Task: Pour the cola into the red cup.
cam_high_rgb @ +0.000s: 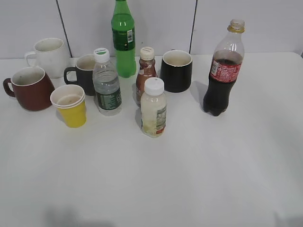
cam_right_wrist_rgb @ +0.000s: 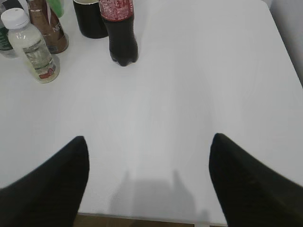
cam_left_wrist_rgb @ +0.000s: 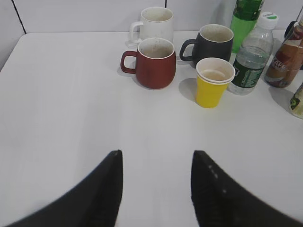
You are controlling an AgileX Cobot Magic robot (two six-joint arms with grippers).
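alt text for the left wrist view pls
Open left gripper hangs above bare white table, holding nothing. Ahead stands the red cup, with a white mug and black mug behind it, a yellow paper cup to its right, and bottles at the right edge.
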